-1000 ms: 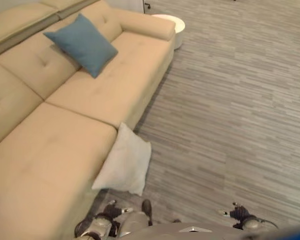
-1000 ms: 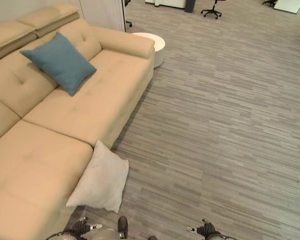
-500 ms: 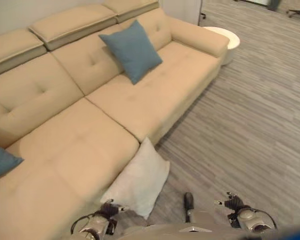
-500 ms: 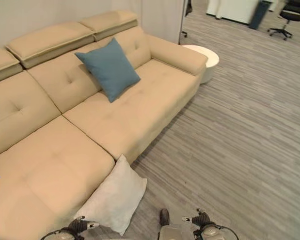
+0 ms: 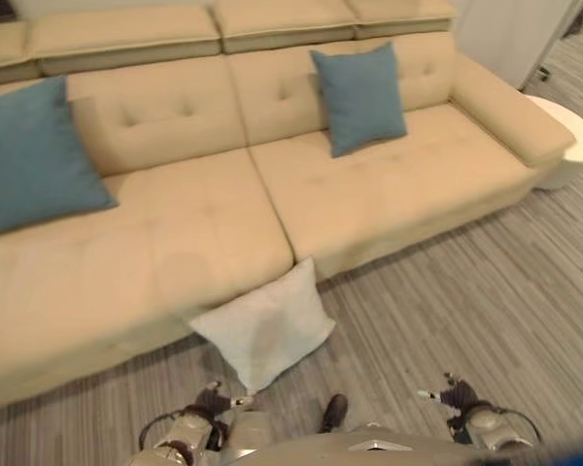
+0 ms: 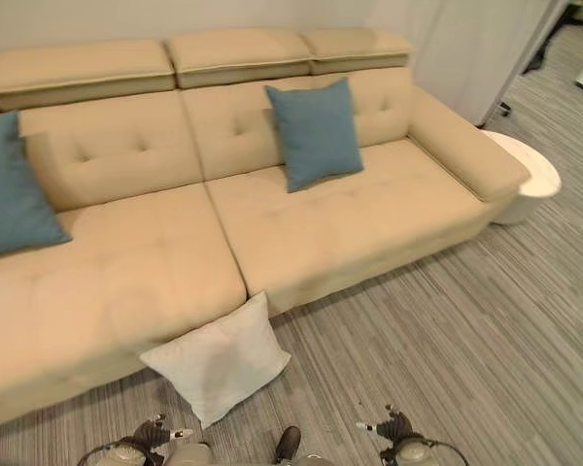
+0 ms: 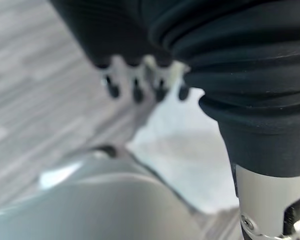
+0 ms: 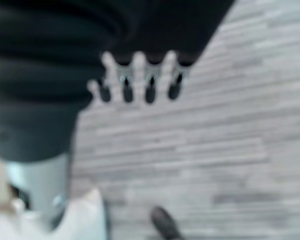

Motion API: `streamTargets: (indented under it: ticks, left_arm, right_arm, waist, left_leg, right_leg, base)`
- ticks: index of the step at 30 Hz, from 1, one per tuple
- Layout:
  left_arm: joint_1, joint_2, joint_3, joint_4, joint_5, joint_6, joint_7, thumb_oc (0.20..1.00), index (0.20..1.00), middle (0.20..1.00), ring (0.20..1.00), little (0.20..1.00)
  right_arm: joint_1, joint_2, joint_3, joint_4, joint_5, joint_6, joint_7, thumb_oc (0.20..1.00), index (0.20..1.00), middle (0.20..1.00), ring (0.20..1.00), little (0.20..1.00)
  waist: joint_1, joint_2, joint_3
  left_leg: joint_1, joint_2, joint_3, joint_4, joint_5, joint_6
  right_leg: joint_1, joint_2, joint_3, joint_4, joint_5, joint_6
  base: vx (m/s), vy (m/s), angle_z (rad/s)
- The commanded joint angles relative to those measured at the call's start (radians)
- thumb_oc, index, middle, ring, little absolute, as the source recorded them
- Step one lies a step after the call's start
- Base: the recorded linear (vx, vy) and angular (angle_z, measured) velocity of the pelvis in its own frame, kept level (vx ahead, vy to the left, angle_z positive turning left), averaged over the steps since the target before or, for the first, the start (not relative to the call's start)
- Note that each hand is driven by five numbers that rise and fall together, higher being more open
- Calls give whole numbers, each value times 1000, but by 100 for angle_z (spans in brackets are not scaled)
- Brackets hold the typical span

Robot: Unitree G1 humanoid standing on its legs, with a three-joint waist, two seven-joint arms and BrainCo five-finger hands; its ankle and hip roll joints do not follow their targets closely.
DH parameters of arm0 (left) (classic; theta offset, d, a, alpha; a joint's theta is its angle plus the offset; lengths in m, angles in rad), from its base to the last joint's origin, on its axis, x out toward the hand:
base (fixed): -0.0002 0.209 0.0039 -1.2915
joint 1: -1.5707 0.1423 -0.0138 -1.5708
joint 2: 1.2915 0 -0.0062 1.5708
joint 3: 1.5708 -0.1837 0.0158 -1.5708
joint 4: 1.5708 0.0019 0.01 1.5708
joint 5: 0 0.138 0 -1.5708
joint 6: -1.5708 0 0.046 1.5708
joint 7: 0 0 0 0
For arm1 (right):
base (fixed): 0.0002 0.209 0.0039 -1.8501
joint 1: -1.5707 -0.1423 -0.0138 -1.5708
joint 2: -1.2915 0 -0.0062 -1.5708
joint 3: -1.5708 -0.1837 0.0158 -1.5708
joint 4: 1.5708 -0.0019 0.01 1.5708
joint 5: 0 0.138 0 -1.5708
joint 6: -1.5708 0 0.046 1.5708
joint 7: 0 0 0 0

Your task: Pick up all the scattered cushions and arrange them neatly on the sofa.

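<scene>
A white cushion (image 5: 267, 325) lies on the floor, leaning against the front of the beige sofa (image 5: 204, 243). One blue cushion (image 5: 360, 97) stands against the backrest on the right seat. A second blue cushion (image 5: 29, 160) leans at the sofa's left end. My left hand (image 5: 210, 400) hangs low just in front of the white cushion, its fingers (image 7: 135, 80) relaxed and holding nothing; the white cushion (image 7: 185, 145) shows past them. My right hand (image 5: 457, 396) hangs to the right over bare floor, fingers (image 8: 140, 75) straight and holding nothing.
A round white side table (image 5: 573, 146) stands by the sofa's right armrest. A white partition (image 6: 466, 49) rises behind it. Grey striped floor (image 5: 466, 301) stretches to the right of the white cushion.
The camera has swung left, so the sofa now faces me more squarely and the left blue cushion is partly in view. Both hands stay low at my sides.
</scene>
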Motion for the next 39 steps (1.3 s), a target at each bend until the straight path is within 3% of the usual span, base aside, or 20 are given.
streamTargets:
  ticks: [1,4,7,8,11,13,14,15,25,29,33,39]
  left_arm:
    - [12,-24,10,14,-13,-11,3,1000,1000,1000,1000,1000]
    - [19,-16,23,19,-19,-10,0,1000,1000,1000,1000,1000]
    - [16,-4,31,18,-25,-12,2,1000,1000,1000,1000,1000]
    - [10,3,29,16,-26,-15,0,1000,1000,1000,1000,1000]
    - [5,14,25,11,-28,-24,1,1000,1000,1000,1000,1000]
    - [2,19,27,8,-33,-30,6,1000,1000,1000,1000,1000]
    - [-5,22,24,8,-36,-34,7,1000,1000,1000,1000,1000]
    - [-5,24,23,6,-35,-38,5,1000,1000,1000,1000,1000]
    - [-6,23,22,-10,-47,-41,17,1000,1000,1000,1000,1000]
    - [-61,28,13,-82,-99,-57,49,1000,1000,1000,1000,1000]
    - [-225,48,-16,-245,-247,-120,156,1000,1000,1000,1000,1000]
    - [-423,73,-48,-269,-352,-162,227,1000,1000,1000,1000,1000]
  right_arm:
    - [-39,-7,-22,11,17,-9,-9,1000,1000,1000,1000,1000]
    - [-36,1,-27,10,13,-9,-6,1000,1000,1000,1000,1000]
    - [-48,1,-26,4,11,-9,-5,1000,1000,1000,1000,1000]
    - [-55,3,-24,3,13,-11,-4,1000,1000,1000,1000,1000]
    - [-62,2,-6,5,6,-8,1,1000,1000,1000,1000,1000]
    - [-68,3,-3,-1,9,-11,0,1000,1000,1000,1000,1000]
    - [-70,1,2,-15,10,-14,0,1000,1000,1000,1000,1000]
    - [-63,0,12,-17,0,-14,5,1000,1000,1000,1000,1000]
    - [-41,-11,25,-49,-6,-31,2,1000,1000,1000,1000,1000]
    - [-62,-24,27,-77,21,-45,-19,1000,1000,1000,1000,1000]
    - [-199,-71,51,-223,79,-71,-90,1000,1000,1000,1000,1000]
    - [-406,-139,75,-293,132,-82,-169,1000,1000,1000,1000,1000]
  waist:
    - [23,35,-21]
    - [32,37,-20]
    - [32,45,0]
    - [23,47,10]
    - [11,61,13]
    - [12,65,16]
    - [-2,63,28]
    - [-1,55,27]
    - [11,46,-6]
    - [12,45,32]
    - [6,49,167]
    - [-12,60,201]
  left_leg:
    - [67,-74,-183,-144,-2,17]
    - [82,-97,-187,-165,-10,45]
    - [104,-130,-221,-183,-18,78]
    - [92,-133,-234,-182,3,87]
    - [112,-139,-287,-203,3,81]
    - [122,-143,-313,-215,4,73]
    - [135,-151,-353,-205,-6,70]
    - [131,-155,-388,-178,-17,67]
    - [111,-109,-448,-200,23,14]
    - [63,-99,-469,-196,42,3]
    - [-179,-98,-475,-104,79,-3]
    - [-435,-97,-462,-11,96,-14]
  right_leg:
    - [45,-71,181,114,-44,140]
    - [31,-117,178,213,-45,159]
    - [-41,-170,231,381,13,180]
    - [-78,-147,292,398,38,170]
    - [-110,-86,424,339,0,152]
    - [-130,-92,448,277,13,157]
    - [-138,-69,532,227,20,163]
    - [-119,-61,570,203,13,165]
    - [-35,-54,448,131,-18,142]
    - [-67,-57,402,155,-31,133]
    - [-334,-80,389,292,-14,125]
    - [-590,-102,422,374,-1,124]
  base:
    - [181,233,-11]
    - [118,204,-41]
    - [54,199,22]
    - [-6,104,19]
    - [88,46,61]
    - [149,-41,43]
    - [180,-130,68]
    - [183,-155,99]
    - [42,-122,54]
    - [-132,-81,46]
    - [-413,-20,24]
    - [-168,37,-1]
